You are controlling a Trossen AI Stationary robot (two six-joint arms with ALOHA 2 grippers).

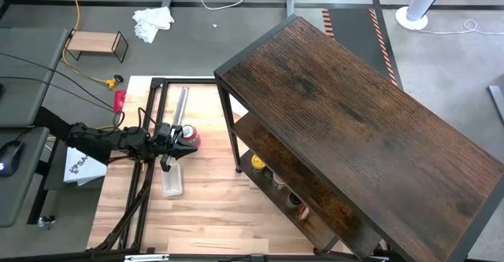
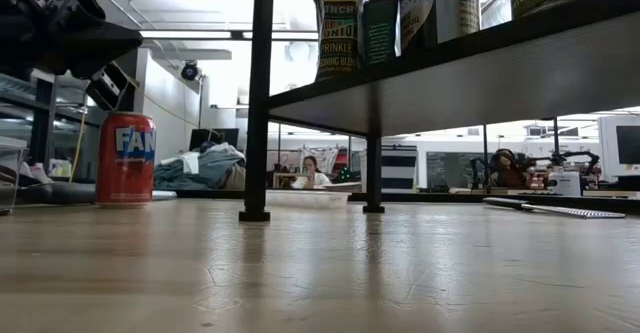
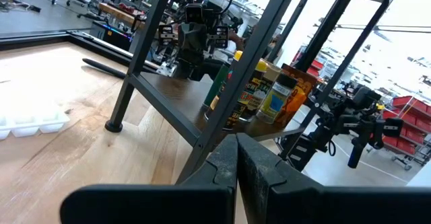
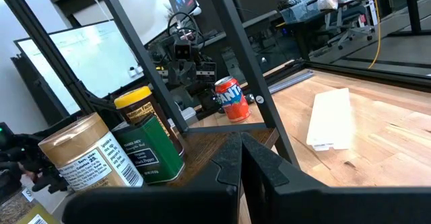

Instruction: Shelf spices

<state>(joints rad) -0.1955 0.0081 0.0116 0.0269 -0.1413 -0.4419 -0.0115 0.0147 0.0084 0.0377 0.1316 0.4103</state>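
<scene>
The shelf (image 1: 354, 112) stands on the table's right half, and its dark top board hides my right arm in the high view. The spices (image 1: 277, 180) stand in a row on a lower board. The low view shows them on that board (image 2: 340, 23). In the right wrist view a tan-lidded jar (image 4: 84, 153) and a yellow-lidded jar (image 4: 143, 126) stand close beside my right gripper (image 4: 240, 158), which is shut. My left gripper (image 1: 183, 144) is shut and hovers at the table's left, just beside the red can (image 1: 190, 134). Its wrist view faces the spices (image 3: 259, 89).
A flat clear plastic piece (image 1: 172, 179) lies on the table near my left gripper. The red can (image 2: 126, 159) stands upright left of the shelf's legs (image 2: 256, 123). A small light-wood rack (image 1: 94, 43) and a white cloth (image 1: 153, 20) lie on the floor beyond the table.
</scene>
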